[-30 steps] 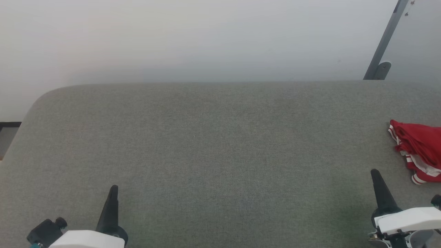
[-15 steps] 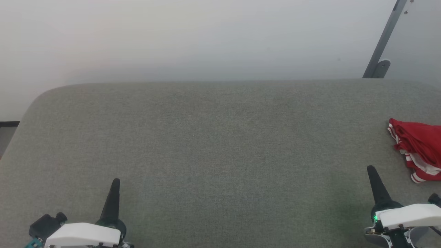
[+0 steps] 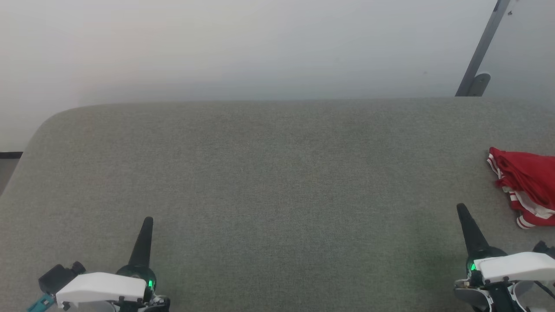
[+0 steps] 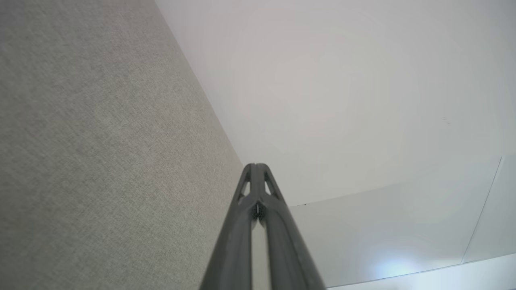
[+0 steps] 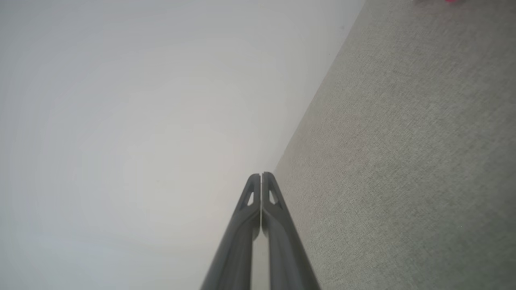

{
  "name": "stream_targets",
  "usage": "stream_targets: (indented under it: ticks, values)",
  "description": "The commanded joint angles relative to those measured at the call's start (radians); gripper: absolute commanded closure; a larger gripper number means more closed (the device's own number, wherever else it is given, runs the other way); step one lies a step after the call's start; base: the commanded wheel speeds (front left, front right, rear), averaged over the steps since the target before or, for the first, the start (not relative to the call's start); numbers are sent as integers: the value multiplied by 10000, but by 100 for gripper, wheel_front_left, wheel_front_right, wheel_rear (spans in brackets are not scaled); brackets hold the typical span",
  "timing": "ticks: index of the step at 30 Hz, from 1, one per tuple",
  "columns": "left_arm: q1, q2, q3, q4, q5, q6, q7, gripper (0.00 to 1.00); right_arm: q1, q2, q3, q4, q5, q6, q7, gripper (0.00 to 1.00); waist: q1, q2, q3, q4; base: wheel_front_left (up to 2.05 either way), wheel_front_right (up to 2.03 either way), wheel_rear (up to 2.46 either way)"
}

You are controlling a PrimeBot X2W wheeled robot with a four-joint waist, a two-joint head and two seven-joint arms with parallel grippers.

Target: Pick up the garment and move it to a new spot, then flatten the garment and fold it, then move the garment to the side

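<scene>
The garment (image 3: 527, 182), bright red with white panels and striped trim, lies bunched at the right edge of the grey fabric table (image 3: 277, 182), partly cut off by the picture's edge. My right gripper (image 3: 461, 209) stands shut and empty at the lower right, below and left of the garment and apart from it. Its fingers (image 5: 261, 176) meet tip to tip in the right wrist view, where a sliver of red garment (image 5: 451, 1) touches the top edge. My left gripper (image 3: 148, 220) is shut with nothing in it at the lower left, far from the garment; its tips (image 4: 255, 165) are pressed together.
A pale wall (image 3: 243, 47) rises behind the table's far edge. A grey metal bar (image 3: 481, 52) leans at the back right. The table's rounded left corner (image 3: 43, 125) drops off beside a dark strip of floor (image 3: 8, 155).
Both grippers have risen a little in the head view, and green lights now glow at their bases. The picture shifted slightly; the garment lies unchanged.
</scene>
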Motion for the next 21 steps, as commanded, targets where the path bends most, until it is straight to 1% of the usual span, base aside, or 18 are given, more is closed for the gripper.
stream_targets:
  ticks: [1,21]
  values:
    - [-260,14,37,-26,-220,-18,66,100,-231,25,-32,-38,235,3,74,100,0,-1,6,-4,0,0,0]
    - [-640,-36,80,193,-1829,-23,520,100,-450,252,-71,84,1615,4,416,100,0,-1,84,-62,0,0,0]
